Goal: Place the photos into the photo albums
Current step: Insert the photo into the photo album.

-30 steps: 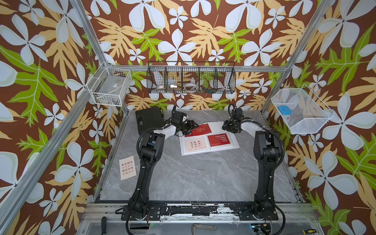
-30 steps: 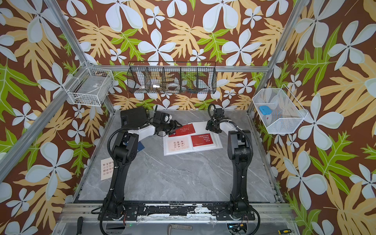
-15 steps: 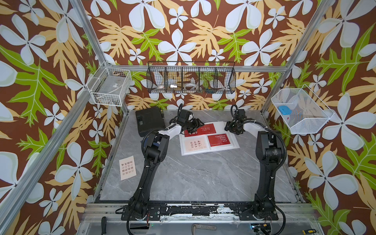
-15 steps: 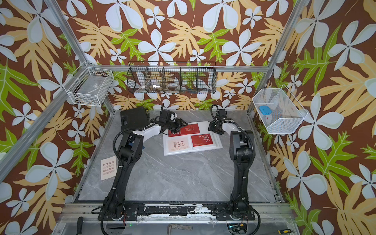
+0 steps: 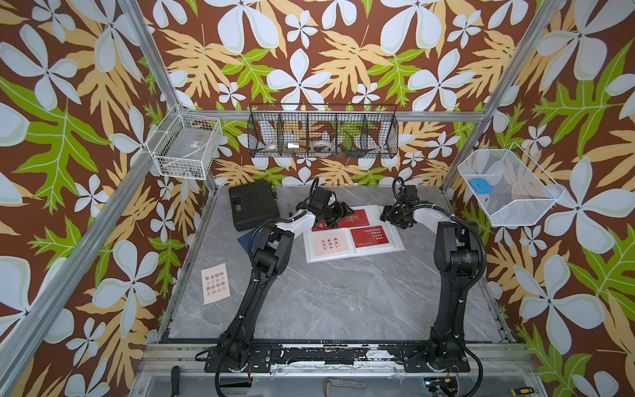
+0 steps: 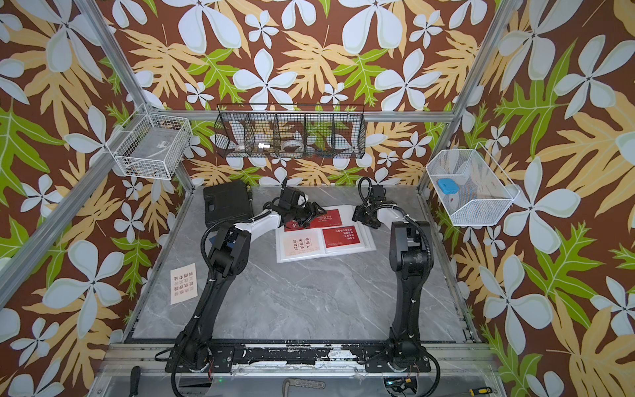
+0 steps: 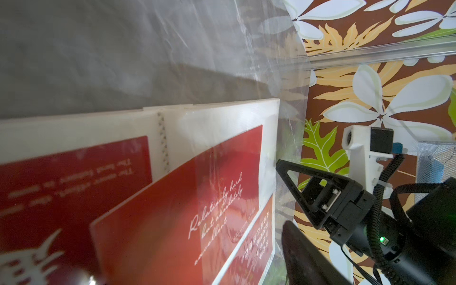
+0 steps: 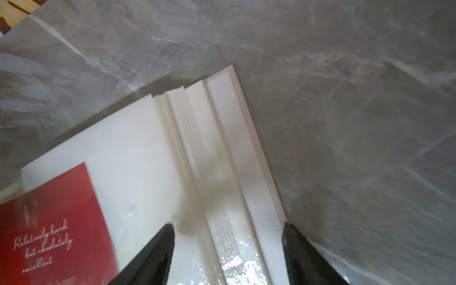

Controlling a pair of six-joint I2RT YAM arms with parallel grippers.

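Grey table [image 5: 343,302]: arms [image 5: 264,247] bent forward over album [image 5: 395,240].

An open white album [image 6: 302,258] lay at centre frame, showing a cream photo [image 6: 300,244] beside a red photo [image 6: 341,237]; a loose cream photo [image 6: 184,283] lay lower left.

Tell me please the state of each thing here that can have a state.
photo album, open, flat on table
red script card, partly under clear sleeve
loose cream card, flat on table, outside album
black case, shut
left gripper, open
right gripper, open
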